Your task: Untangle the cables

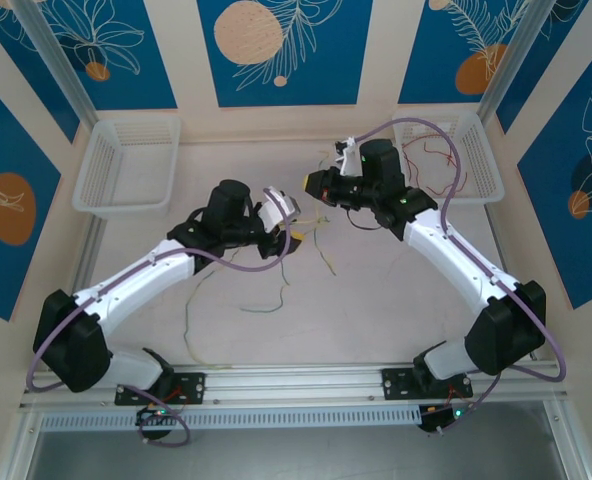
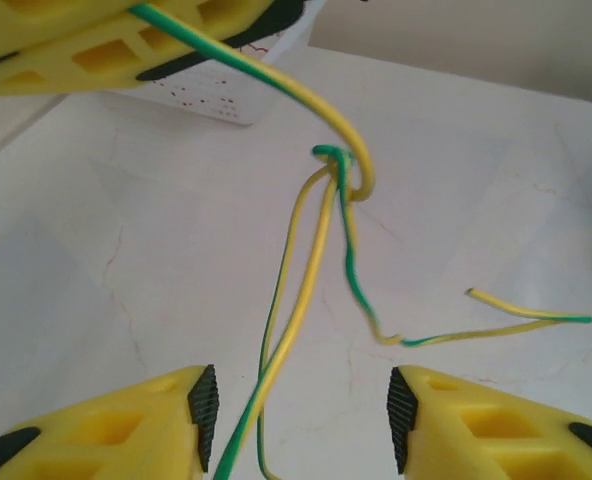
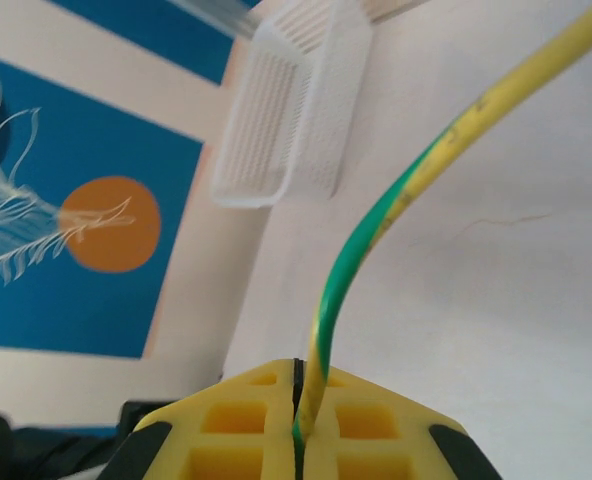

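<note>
left gripper [image 2: 303,420]: jaws released and standing apart. a green-and-yellow cable [image 2: 306,290] runs up between the pads, with no visible contact on either.

right gripper [image 3: 298,400]: jaws clenched on the same striped cable, which leaves the closed seam and arcs away. in the left wrist view it drops from the right gripper's fingers [image 2: 126,45] to a small knot [image 2: 338,165] between the two grippers. several strands fall from the knot, and one loose end [image 2: 531,312] lies on the table to the right.

overhead, the two grippers sit close together around the middle of the table [image 1: 376,310]. thin trailing strands [image 1: 198,300] run toward the near left. red cables [image 1: 428,160] lie in the far-right basket [image 1: 488,165], beside the right arm's wrist. the far-left basket [image 1: 86,175] sits against the far left corner, well apart from both arms. open surface lies between the two forearms, bounded near by the mounting rail [image 1: 296,380].
</note>
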Motion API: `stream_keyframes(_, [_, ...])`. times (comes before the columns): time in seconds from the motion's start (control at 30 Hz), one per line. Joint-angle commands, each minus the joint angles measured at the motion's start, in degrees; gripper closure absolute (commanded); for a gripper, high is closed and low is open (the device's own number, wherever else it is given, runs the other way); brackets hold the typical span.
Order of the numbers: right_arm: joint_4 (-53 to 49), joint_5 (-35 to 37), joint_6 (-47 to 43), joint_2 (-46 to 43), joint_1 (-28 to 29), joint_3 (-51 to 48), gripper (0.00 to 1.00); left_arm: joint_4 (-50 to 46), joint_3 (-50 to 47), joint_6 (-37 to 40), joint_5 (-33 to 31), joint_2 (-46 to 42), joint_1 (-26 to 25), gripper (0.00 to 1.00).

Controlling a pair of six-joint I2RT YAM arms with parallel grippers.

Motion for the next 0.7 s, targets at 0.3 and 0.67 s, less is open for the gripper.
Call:
stream_keyframes(0.3, [0.0,11.6,3.4,-2.1,-2.6,-3.8,1.0,2.2,-1.9,-3.5,-12.7,-8.3,-0.7,0.0])
stream_keyframes(0.67, [0.7,12.8,7.8,-4.9,-2.5,-4.9,1.0,0.4,0.9,-13.9,-4.7,-1.4,-6.3,0.22])
